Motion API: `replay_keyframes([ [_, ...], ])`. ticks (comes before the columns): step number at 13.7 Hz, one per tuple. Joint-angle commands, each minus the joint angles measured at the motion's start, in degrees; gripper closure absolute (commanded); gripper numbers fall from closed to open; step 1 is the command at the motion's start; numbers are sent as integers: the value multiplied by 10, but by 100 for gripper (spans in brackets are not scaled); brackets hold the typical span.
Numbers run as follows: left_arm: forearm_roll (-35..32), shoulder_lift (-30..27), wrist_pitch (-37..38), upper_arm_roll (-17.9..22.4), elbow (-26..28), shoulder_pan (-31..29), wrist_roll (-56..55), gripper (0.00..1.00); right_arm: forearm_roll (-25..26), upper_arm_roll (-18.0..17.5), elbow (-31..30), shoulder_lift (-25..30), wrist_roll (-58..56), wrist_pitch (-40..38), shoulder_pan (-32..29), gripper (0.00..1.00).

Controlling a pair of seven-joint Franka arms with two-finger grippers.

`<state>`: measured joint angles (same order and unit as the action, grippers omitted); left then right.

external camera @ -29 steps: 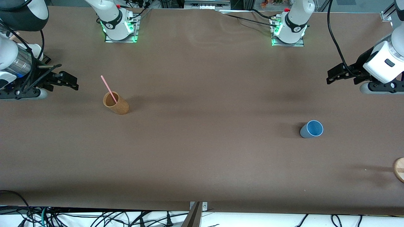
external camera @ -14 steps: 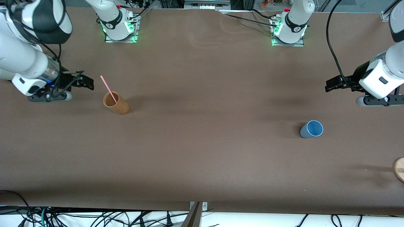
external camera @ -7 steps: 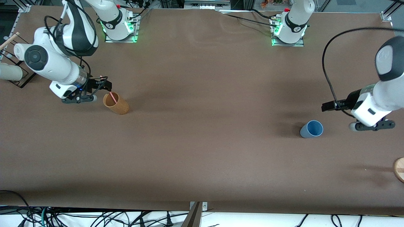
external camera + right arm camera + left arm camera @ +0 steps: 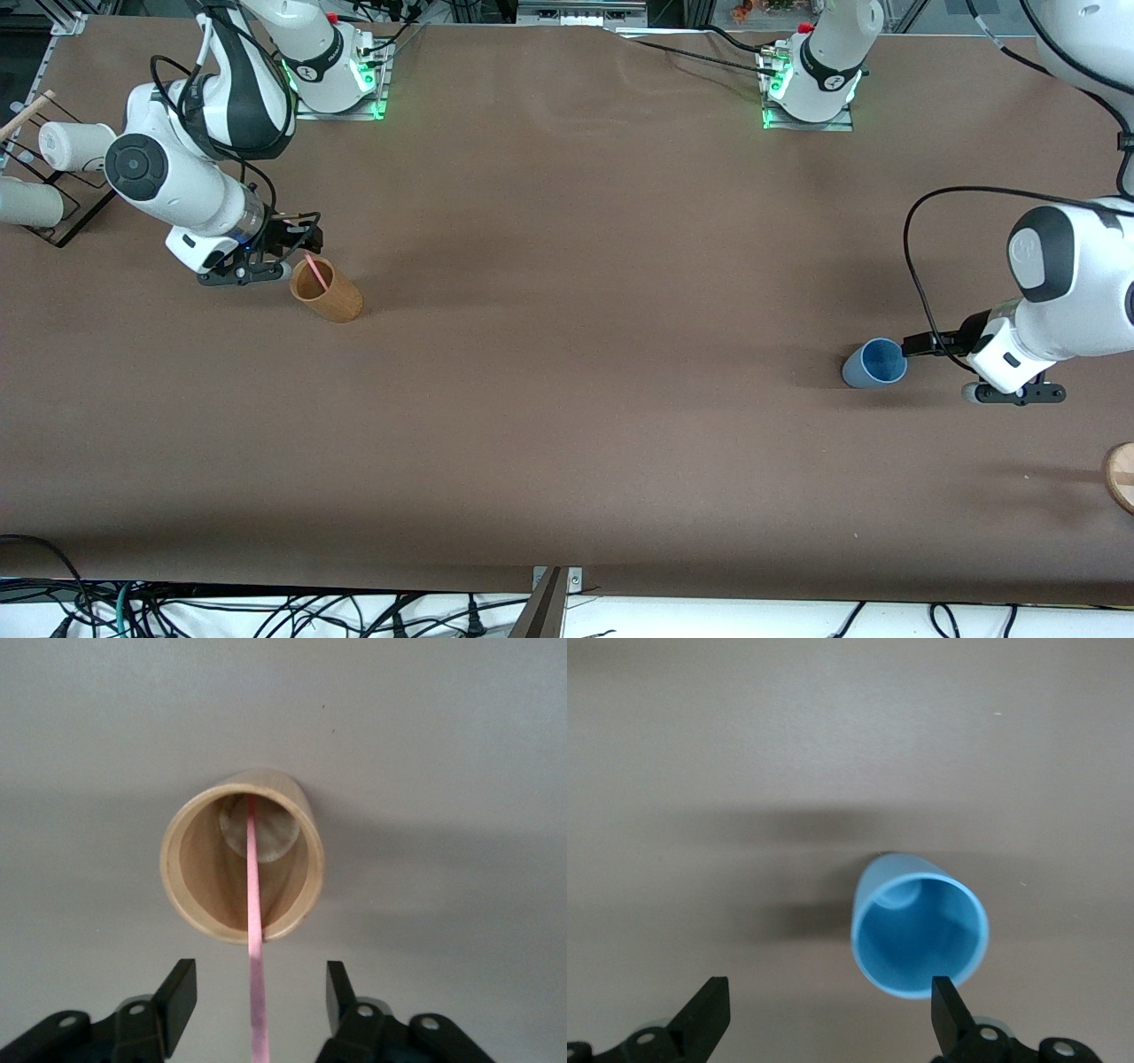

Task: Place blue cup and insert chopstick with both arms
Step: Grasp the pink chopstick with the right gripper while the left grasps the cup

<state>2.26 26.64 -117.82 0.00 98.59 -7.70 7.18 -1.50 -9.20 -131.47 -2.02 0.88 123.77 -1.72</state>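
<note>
The chopstick [image 4: 312,266] stands in the wooden cup [image 4: 326,291], well apart from the blue cup [image 4: 874,363].

tan wooden cup [image 4: 326,290] upright on brown table [image 4: 567,354]

Light-blue cup [image 4: 874,363] is seen upright on the surface. Pink chopstick [image 4: 311,264] is leaned inside the tan wooden cup [image 4: 326,291].
</note>
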Motion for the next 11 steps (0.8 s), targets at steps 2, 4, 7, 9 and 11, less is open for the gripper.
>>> replay_keyframes([
  [2, -3, 15, -22, -3, 0, -3, 25, 0, 0, -5, -32, 10, 3, 21, -2, 51],
  [4, -2, 17, -24, -3, 3, -3, 24, 0, 0, -4, -36, 10, 3, 23, -2, 62],
  [7, -2, 11, -75, -3, 46, 6, 23, 0, -1, -5, -36, 10, 3, 24, -1, 84],
  [9, -2, 11, -128, -3, 78, 8, 22, 0, -1, -5, -36, 10, 3, 24, -1, 96],
  [11, -2, 12, -146, -3, 92, 9, 18, 0, -1, -4, -34, 9, 3, 24, -1, 98],
])
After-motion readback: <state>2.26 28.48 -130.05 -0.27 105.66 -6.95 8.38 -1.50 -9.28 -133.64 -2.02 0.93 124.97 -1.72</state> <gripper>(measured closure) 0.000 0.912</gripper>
